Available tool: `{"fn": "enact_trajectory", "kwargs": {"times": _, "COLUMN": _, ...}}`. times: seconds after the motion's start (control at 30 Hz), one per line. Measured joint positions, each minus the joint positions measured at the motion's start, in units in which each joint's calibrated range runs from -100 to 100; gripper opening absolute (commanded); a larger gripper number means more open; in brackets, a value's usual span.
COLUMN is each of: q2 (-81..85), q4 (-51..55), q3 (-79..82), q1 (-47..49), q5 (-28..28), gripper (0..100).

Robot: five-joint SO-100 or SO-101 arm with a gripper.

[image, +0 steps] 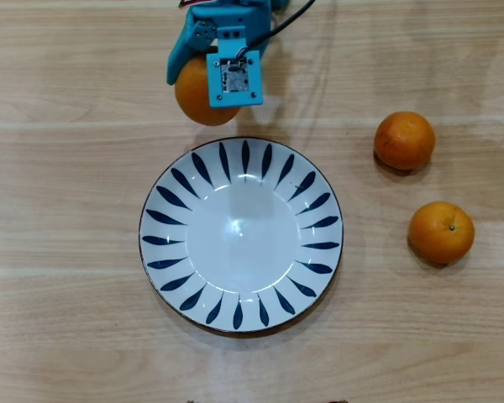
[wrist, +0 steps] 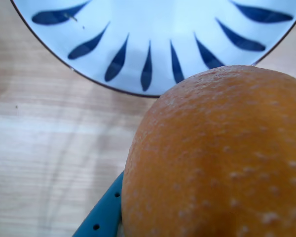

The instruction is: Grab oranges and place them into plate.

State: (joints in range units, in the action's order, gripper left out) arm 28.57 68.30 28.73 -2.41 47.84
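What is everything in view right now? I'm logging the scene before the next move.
Round orange fruits with dimpled skin: three, orange; one held at the gripper just above the plate's top rim in the overhead view, two loose on the table right of the plate, one higher, one lower.
Round white ceramic plate with dark blue leaf strokes: one, white and blue; centre of the table, nothing in it.
Light wooden table: one, pale wood; under everything.
Black cable: one, black; top edge, running from the arm.
Blue two-finger gripper: one, blue; top centre, closed on the held orange.
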Motion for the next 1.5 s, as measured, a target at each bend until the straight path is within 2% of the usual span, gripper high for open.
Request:
{"fn": "enact_trajectory", "kwargs": {"times": 0.2, "q2": 0.0, "q4": -0.5, "q3": -4.7, "q1": 4.5, "q5": 0.1, "gripper": 30}}
{"fn": "enact_trajectory", "kwargs": {"times": 0.43, "q2": -4.9, "q4": -11.0, "q3": -4.7, "q1": 8.6, "q5": 0.4, "gripper": 30}}
{"fn": "enact_trajectory", "kwargs": {"times": 0.9, "q2": -20.2, "q4": -18.3, "q3": -4.7, "q1": 9.5, "q5": 0.5, "gripper": 30}}
{"fn": "enact_trajectory", "kwargs": {"times": 0.97, "q2": -20.4, "q4": -18.8, "q3": -4.7, "q1": 9.5, "q5": 0.5, "gripper": 34}}
{"fn": "enact_trajectory", "kwargs": {"times": 1.13, "q2": -20.4, "q4": -19.0, "q3": -4.7, "q1": 9.8, "q5": 0.5, "gripper": 52}}
{"fn": "enact_trajectory", "kwargs": {"times": 1.23, "q2": -20.2, "q4": -19.1, "q3": -5.9, "q1": 10.0, "q5": 0.2, "gripper": 55}}
{"fn": "enact_trajectory", "kwargs": {"times": 1.33, "q2": -20.2, "q4": -19.1, "q3": -6.3, "q1": 10.0, "q5": 0.6, "gripper": 50}}
{"fn": "enact_trajectory", "kwargs": {"times": 1.4, "q2": -20.2, "q4": -19.1, "q3": -6.3, "q1": 10.0, "q5": 0.7, "gripper": 42}}
{"fn": "enact_trajectory", "kwargs": {"times": 1.47, "q2": -19.3, "q4": -19.1, "q3": -6.3, "q1": 10.1, "q5": 0.7, "gripper": 20}}
{"fn": "enact_trajectory", "kwargs": {"times": 1.5, "q2": -18.1, "q4": -18.3, "q3": -6.6, "q1": 11.0, "q5": 0.7, "gripper": 14}}
